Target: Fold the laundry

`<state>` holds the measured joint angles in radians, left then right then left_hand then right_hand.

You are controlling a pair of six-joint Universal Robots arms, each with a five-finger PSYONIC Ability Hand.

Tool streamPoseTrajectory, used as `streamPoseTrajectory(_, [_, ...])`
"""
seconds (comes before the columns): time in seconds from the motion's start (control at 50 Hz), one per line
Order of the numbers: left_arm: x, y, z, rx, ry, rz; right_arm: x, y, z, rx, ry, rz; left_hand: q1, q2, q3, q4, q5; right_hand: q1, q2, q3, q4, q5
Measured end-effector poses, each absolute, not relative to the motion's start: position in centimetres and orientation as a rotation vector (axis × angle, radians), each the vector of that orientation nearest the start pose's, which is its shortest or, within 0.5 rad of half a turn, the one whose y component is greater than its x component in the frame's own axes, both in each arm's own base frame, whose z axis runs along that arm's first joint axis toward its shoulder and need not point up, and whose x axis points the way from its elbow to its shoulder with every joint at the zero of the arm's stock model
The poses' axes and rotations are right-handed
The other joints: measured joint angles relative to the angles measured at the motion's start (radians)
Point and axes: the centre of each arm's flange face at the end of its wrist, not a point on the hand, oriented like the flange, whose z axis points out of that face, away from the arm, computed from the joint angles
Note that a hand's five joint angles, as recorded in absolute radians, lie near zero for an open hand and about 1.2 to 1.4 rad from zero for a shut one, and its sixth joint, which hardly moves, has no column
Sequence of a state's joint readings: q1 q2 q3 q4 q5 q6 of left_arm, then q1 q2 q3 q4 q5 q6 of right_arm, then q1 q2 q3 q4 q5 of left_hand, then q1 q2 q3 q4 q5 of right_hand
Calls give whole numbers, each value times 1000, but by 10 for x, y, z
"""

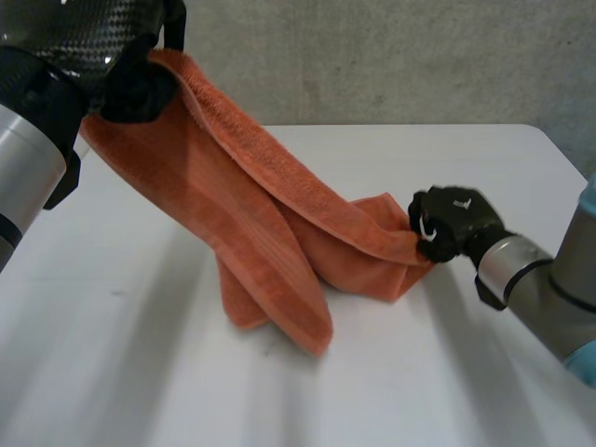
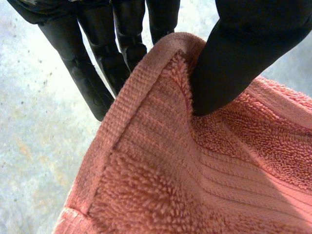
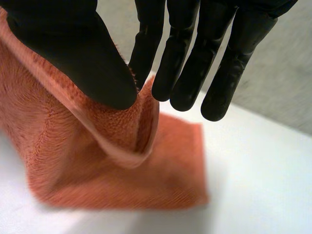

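While its lower folds rest on the white tabletop (image 1: 140, 372), the orange towel (image 1: 270, 223) hangs stretched in a slanting band between the two arms. The left robot hand (image 1: 135, 88) holds the towel's upper end lifted well above the tabletop. In the left wrist view a hemmed edge runs up between its thumb (image 2: 234, 63) and its fingers (image 2: 87, 73), and the thumb presses into the terry pile, so this hand is pinching the cloth. From there the towel slopes down to the right robot hand (image 1: 452, 223), which sits low, just above the tabletop, and grips the other end. In the right wrist view its thumb clamps a folded hem against the nearest of its fingers, while the other fingers reach straight past the cloth. Beneath the right robot hand's palm the rest of the towel lies doubled on the tabletop. Beyond both hands stands a grey wall (image 1: 391, 56).
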<state>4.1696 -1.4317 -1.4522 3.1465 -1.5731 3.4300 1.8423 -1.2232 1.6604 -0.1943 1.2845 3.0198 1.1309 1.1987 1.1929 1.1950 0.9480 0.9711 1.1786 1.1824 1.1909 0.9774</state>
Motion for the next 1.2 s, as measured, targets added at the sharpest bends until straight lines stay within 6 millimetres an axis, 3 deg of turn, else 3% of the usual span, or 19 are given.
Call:
streamPoseTrajectory(0.06, [-256, -179, 384, 813, 1888, -2619, 241, -288, 199, -682, 2126, -1758, 0, 0, 0, 0, 0, 0, 0, 0, 0, 1])
streamPoseTrajectory(0.1, [-249, -188, 375, 784, 1914, -2570, 231, -288, 231, -695, 2089, -1856, 0, 0, 0, 0, 0, 0, 0, 0, 0, 2])
streamPoseTrajectory(0.2, [-232, -208, 358, 726, 1967, -2467, 215, -278, 278, -753, 2040, -1972, 0, 0, 0, 0, 0, 0, 0, 0, 0, 3])
streamPoseTrajectory(0.28, [-224, -216, 346, 715, 2004, -2415, 212, -269, 286, -809, 2048, -1940, 0, 0, 0, 0, 0, 0, -4, -5, -9, 4])
streamPoseTrajectory(0.36, [-222, -218, 338, 729, 2035, -2386, 213, -266, 271, -841, 2104, -1823, 0, 0, 0, 0, 0, -156, -186, -189, -196, -157])
streamPoseTrajectory(0.38, [-222, -218, 333, 739, 2051, -2373, 214, -267, 258, -848, 2145, -1747, 0, 0, 0, 0, 0, -354, -445, -443, -450, -401])
streamPoseTrajectory(0.4, [-222, -218, 331, 744, 2058, -2368, 215, -267, 252, -849, 2166, -1709, 0, 0, 0, 0, 0, -425, -543, -545, -555, -511])
streamPoseTrajectory(0.48, [-223, -218, 325, 756, 2080, -2352, 216, -270, 231, -846, 2226, -1608, 0, 1, 0, 0, 0, -513, -656, -666, -672, -631])
streamPoseTrajectory(0.64, [-225, -222, 322, 759, 2099, -2341, 214, -272, 214, -844, 2271, -1546, 0, 1, 0, 0, 0, -602, -755, -765, -786, -745])
streamPoseTrajectory(0.82, [-228, -226, 337, 741, 2054, -2400, 210, -253, 196, -829, 2307, -1472, 0, 1, 0, 0, 0, -610, -757, -770, -794, -756])
streamPoseTrajectory(0.98, [-233, -222, 358, 715, 2007, -2496, 207, -229, 165, -832, 2352, -1375, 0, 1, 0, 0, 0, -585, -744, -732, -733, -696])
streamPoseTrajectory(1.2, [-233, -221, 351, 720, 2042, -2480, 202, -224, 147, -1026, 2329, -1470, 0, 1, 0, 0, 0, -487, -609, -609, -621, -599])
